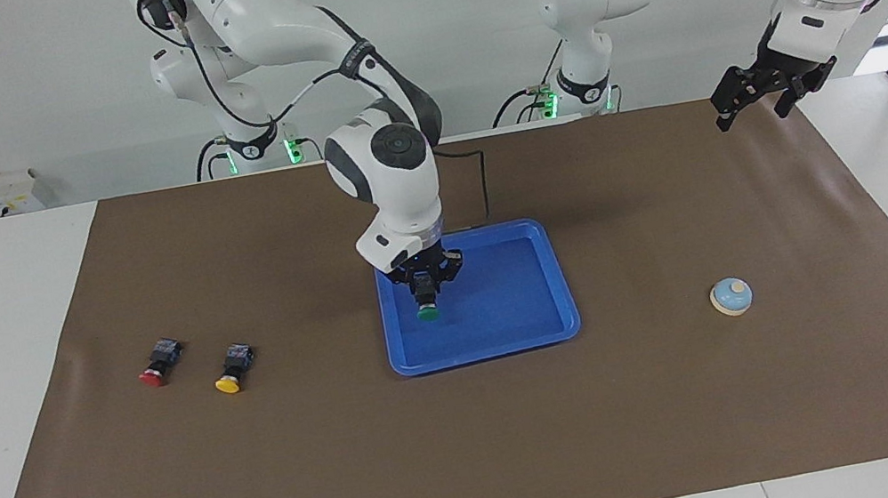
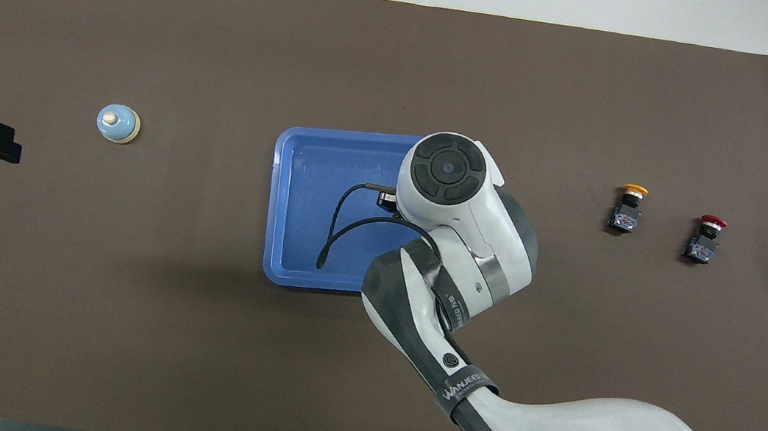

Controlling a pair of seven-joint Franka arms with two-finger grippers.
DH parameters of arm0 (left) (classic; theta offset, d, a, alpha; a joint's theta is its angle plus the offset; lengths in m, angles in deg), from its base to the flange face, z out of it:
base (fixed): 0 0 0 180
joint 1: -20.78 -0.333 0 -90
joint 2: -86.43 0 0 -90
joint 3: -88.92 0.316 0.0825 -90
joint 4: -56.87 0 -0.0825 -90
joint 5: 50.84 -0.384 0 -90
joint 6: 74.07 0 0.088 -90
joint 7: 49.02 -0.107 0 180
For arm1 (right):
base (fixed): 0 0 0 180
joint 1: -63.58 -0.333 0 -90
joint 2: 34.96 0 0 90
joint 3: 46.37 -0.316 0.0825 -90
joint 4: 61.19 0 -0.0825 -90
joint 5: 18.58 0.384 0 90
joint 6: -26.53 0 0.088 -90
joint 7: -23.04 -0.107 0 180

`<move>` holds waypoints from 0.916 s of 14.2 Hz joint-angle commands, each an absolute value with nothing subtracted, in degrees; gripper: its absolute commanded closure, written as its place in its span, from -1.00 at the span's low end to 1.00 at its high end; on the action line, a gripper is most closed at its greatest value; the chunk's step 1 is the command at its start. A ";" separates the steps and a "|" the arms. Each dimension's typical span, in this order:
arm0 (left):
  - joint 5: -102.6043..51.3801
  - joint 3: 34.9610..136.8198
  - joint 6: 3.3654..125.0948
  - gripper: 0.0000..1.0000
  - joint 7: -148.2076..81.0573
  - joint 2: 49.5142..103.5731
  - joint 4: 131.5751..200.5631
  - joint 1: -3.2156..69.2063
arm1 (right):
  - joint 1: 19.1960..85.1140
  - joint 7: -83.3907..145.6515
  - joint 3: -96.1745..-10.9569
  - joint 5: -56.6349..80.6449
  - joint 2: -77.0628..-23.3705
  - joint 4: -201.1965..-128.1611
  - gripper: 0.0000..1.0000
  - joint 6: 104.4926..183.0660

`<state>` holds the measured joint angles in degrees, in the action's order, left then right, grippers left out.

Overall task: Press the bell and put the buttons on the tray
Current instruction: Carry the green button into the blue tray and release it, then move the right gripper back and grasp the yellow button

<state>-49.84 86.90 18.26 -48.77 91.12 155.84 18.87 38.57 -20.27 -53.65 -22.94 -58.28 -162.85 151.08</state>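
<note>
A brown mat [image 1: 476,442] covers the table. The blue tray [image 1: 565,301] lies at its middle. Over the tray's end toward the right arm hangs the right gripper [image 1: 425,293], pinching the green button [image 1: 427,312] on its side above the tray floor (hidden under the wrist from overhead). The left gripper [image 1: 757,97] waits, fingers spread, over the mat's edge at its own end. The bell [image 1: 731,296] stands toward the left arm's end. The yellow button [image 1: 231,369] and red button [image 1: 157,364] lie toward the right arm's end, near each other.
</note>
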 commanded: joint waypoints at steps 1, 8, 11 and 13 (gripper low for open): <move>-49.17 86.98 18.40 -1.00 -48.93 92.40 157.07 18.67 | 39.06 -20.64 -53.75 -22.28 -57.29 -167.44 1.00 155.28; -49.17 86.98 18.40 -1.00 -48.93 92.40 157.07 18.76 | 39.06 -23.89 -53.84 -22.36 -57.20 -169.82 0.26 157.67; -49.17 86.98 18.40 -1.00 -48.93 92.40 157.15 18.67 | 38.97 -24.50 -53.75 -22.28 -57.11 -169.12 -1.00 156.70; -49.17 86.98 18.40 -1.00 -48.93 92.40 157.07 18.76 | 39.84 -25.12 -53.75 -22.28 -56.33 -166.94 -1.00 152.95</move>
<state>-49.84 86.90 18.26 -48.77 91.12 155.84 18.87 38.63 -23.99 -53.43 -22.84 -57.96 -168.16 156.15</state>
